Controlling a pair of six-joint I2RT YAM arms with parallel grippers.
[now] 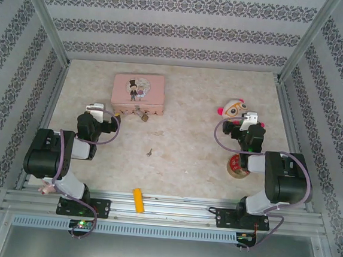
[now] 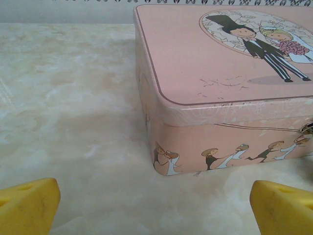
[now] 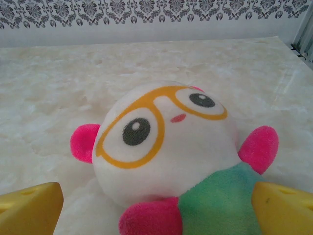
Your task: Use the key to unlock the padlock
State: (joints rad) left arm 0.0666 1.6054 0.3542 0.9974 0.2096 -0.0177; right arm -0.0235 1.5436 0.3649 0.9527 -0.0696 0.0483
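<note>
Both pairs of jaws gape empty, the padlock (image 1: 142, 115) seemingly just right of the left jaws.

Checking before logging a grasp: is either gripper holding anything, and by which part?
Nothing is held. The left gripper and the right gripper are both open.

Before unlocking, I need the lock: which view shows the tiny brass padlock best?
Top external: the padlock sits whole before the pink tin. Left wrist catches an edge glint, possibly it. Right wrist faces a plush toy.
</note>
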